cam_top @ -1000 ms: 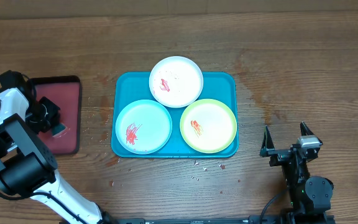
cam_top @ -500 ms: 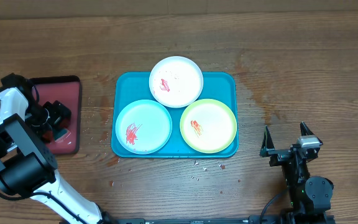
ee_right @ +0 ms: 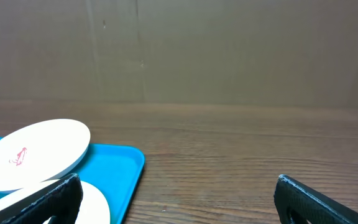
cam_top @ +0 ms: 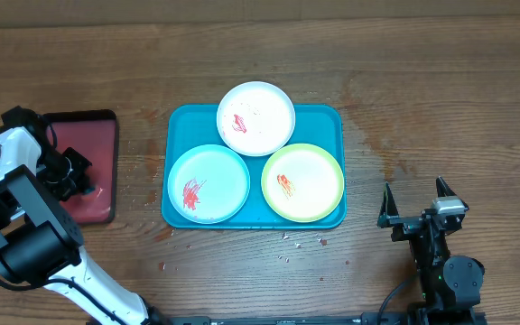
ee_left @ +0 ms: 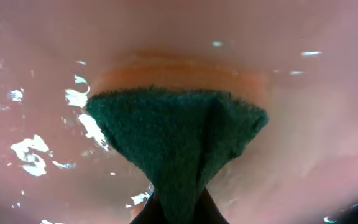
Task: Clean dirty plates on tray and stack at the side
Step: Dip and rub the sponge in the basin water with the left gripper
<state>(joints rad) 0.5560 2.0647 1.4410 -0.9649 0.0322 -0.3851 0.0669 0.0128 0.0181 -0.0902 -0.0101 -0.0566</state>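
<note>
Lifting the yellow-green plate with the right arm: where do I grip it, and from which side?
Probably its right rim, approached from the side where the open right end effector sits. The yellow-green plate lies flat, so only its raised rim gives an edge. That side is clear of the white plate and the pale blue plate, though close to the tray wall.

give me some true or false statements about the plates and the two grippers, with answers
1. The pale blue plate, yellow-green plate and white-rimmed plate all lie on the turquoise tray. True.
2. The white-rimmed plate is spotless. False: it bears red marks.
3. The right gripper holds a plate. False: it is open, empty, off the tray.
4. The left gripper pinches a green sponge over the small pink-lined tray. True.
</note>
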